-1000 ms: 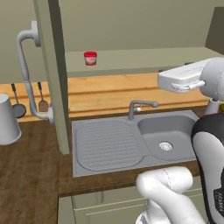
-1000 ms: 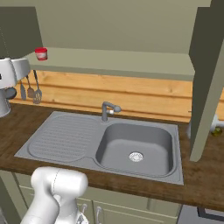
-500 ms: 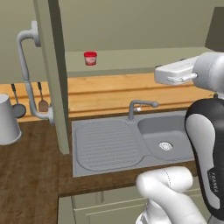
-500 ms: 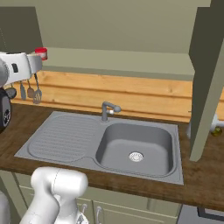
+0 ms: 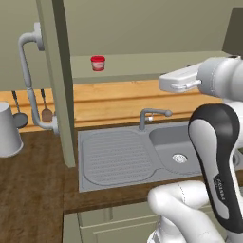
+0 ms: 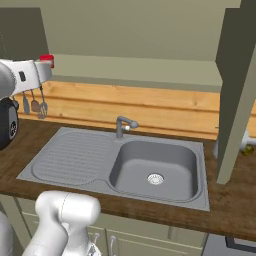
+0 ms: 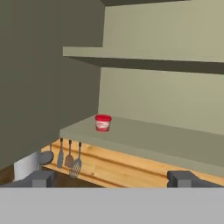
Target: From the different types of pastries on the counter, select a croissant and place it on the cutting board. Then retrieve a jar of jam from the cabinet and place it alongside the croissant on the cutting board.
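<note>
A red-lidded jam jar [image 7: 103, 122] stands upright on the cabinet shelf [image 7: 144, 140].

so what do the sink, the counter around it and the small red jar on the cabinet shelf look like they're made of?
Grey sink with drainboard: looks like matte metal or composite; uniform grey, ribbed drainer, little shine.
Dark brown counter: wood, going by the visible grain; satin finish.
Small red jar with pale band: probably glass or plastic with a red lid; too small to tell which.
</note>
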Robot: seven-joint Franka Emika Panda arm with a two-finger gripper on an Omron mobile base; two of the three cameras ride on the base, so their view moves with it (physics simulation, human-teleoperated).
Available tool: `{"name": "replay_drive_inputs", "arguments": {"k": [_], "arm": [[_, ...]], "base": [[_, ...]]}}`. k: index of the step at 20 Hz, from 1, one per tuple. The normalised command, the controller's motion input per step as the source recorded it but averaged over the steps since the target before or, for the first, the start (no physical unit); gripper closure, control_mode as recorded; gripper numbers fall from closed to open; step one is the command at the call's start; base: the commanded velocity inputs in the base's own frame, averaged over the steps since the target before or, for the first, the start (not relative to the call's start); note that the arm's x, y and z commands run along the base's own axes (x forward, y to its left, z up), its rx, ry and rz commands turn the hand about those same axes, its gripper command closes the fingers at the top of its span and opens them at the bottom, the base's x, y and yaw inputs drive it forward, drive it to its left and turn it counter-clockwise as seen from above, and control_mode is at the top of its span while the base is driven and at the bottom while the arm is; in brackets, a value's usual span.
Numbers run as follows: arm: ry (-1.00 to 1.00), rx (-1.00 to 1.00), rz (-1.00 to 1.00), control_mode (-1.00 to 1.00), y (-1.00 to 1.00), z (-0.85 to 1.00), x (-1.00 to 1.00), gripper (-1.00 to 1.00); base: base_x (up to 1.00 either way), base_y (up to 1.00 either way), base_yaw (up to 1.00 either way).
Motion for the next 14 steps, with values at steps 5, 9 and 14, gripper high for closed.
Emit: {"name": "replay_drive_inputs", "arguments": {"k": [5, 9, 14], "arm": [[0.02, -0.04, 0.00, -1.00, 0.22, -0.02, 0.07, -1.00], [0.07, -0.04, -0.04, -1.00, 0.15, 0.00, 0.31, -1.00], [0.07, -0.02, -0.03, -1.00, 0.14, 0.00, 0.31, -1.00]], "base": [[0.00, 0.00, 0.00], [0.00, 0.00, 0.00], [0.00, 0.00, 0.00]]}}
